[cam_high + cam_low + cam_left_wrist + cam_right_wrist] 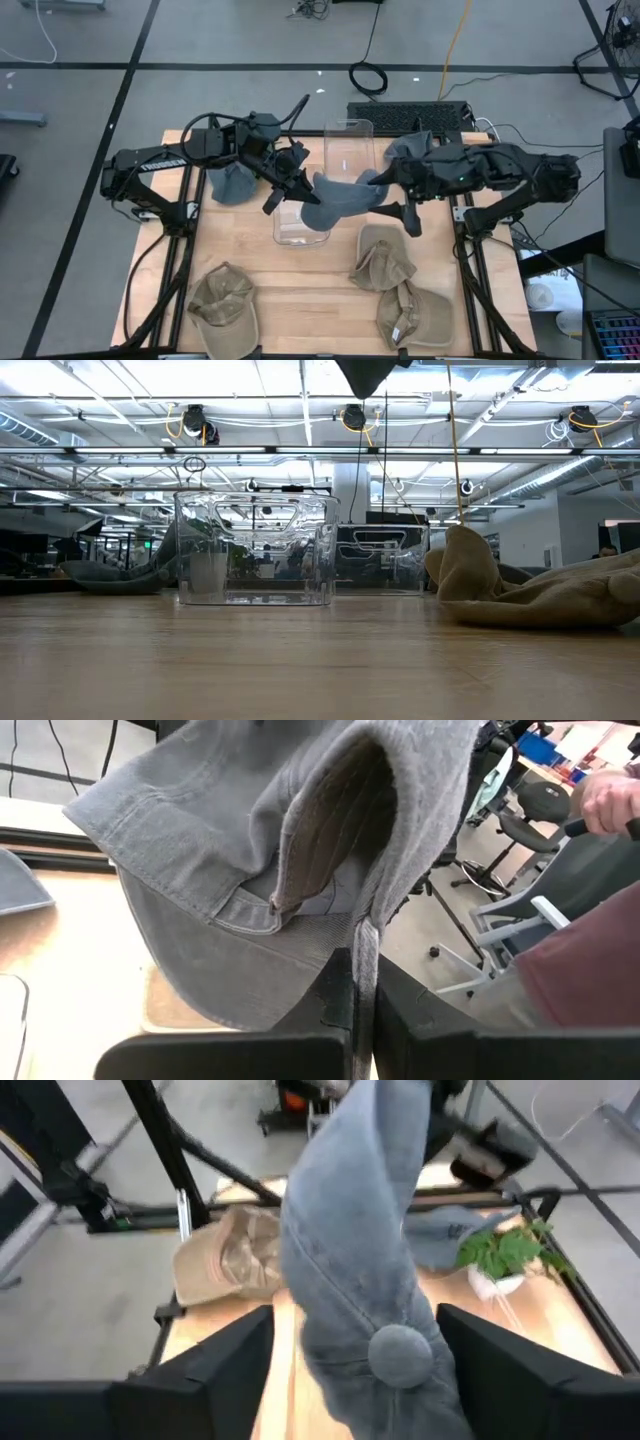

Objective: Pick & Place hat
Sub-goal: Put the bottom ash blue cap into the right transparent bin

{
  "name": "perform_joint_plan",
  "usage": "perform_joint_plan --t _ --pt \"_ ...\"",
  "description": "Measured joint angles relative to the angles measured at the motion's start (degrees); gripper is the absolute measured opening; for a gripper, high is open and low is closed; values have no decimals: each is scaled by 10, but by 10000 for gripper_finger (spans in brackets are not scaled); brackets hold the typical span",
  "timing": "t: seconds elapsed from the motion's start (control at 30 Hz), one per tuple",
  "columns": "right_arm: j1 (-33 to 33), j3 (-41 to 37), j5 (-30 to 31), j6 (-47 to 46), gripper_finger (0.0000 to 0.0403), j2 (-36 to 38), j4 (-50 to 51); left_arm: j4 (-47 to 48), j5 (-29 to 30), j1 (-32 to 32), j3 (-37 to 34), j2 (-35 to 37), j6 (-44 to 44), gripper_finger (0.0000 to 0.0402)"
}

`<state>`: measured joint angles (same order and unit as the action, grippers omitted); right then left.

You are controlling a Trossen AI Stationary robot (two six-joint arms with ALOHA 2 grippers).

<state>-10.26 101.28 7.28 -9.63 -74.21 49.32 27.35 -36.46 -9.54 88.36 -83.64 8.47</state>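
The left arm alone holds one gray hat (340,197) up in the air between the two arms. The left gripper (297,189) pinches the hat's edge tight, so it can't drop. The right gripper (383,186) has its open fingers around the other side, but they don't squeeze it yet. Right under the left gripper sits a clear box (300,228), likely where the hat goes. Farther away lie tan hats (385,265).

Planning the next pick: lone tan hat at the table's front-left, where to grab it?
Pinch the tan hat by its bunched crown from straight above: the hat lies flat and alone, its crumpled fabric likely gives a ridge, and the brim hugs the wood. The left gripper is nearest but now grips the grey hat.
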Motion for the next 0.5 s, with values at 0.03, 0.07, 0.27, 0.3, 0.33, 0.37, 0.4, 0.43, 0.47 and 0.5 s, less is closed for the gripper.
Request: perform_joint_plan --t 0.03,0.07,0.27,0.3,0.33,0.37,0.4,0.43,0.47,0.5 --pt "0 0 0 0 240 -3 -1 0 0 0 0 0 0 8" --pt "0 0 1 0 228 -6 -8 0 0 0 0 0 0 8" --pt "0 0 1 3 132 -6 -15 2 0 0 0 0 0 8" --pt "0 0 1 7 113 -5 -14 3 0 0 0 0 1 8" --pt "0 0 1 11 94 -4 -14 3 1 0 0 0 3 8" --pt "0 0 1 14 75 -4 -14 3 1 0 0 0 5 8" --pt "0 0 1 18 54 -3 -14 3 1 0 0 0 7 8" --pt "0 0 1 24 34 -3 -14 3 1 0 0 0 7 8" --pt "0 0 1 33 22 -2 -14 3 3 0 0 0 8 8" --pt "0 0 1 44 17 -1 -14 2 5 0 0 0 12 11"
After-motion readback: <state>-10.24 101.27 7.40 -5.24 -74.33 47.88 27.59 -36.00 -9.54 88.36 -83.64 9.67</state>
